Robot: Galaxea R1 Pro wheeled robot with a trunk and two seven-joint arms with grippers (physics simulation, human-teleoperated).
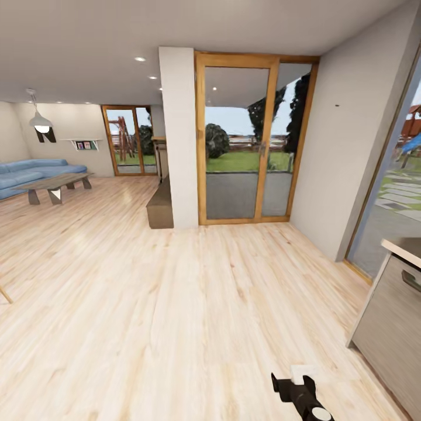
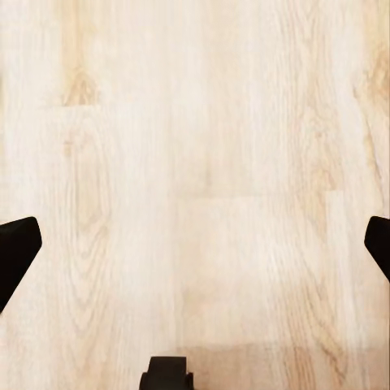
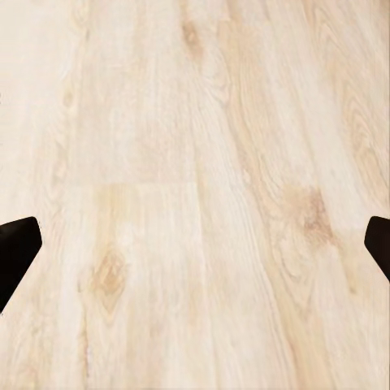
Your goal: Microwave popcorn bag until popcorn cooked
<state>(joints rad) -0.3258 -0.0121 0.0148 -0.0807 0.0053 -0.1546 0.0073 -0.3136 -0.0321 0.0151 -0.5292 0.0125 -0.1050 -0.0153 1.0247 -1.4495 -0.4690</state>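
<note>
The popcorn bag, the microwave and the popcorn are out of view; only a corner of a countertop shows at the right. I am on a pale wooden floor (image 1: 175,304) in an open living space. My left gripper (image 2: 195,252) is open over bare floorboards, its dark fingertips (image 2: 16,252) far apart with nothing between them. My right gripper (image 3: 195,248) is also open above the planks, its fingertips (image 3: 18,248) spread wide and empty. A black part of my right arm (image 1: 301,394) shows low in the head view.
A cabinet end with a grey appliance front (image 1: 392,327) stands at the right. Ahead are a white pillar (image 1: 178,140), a wood-framed glass door (image 1: 245,140) and a low bench (image 1: 159,207). A blue sofa (image 1: 29,172) and a coffee table (image 1: 55,186) stand far left.
</note>
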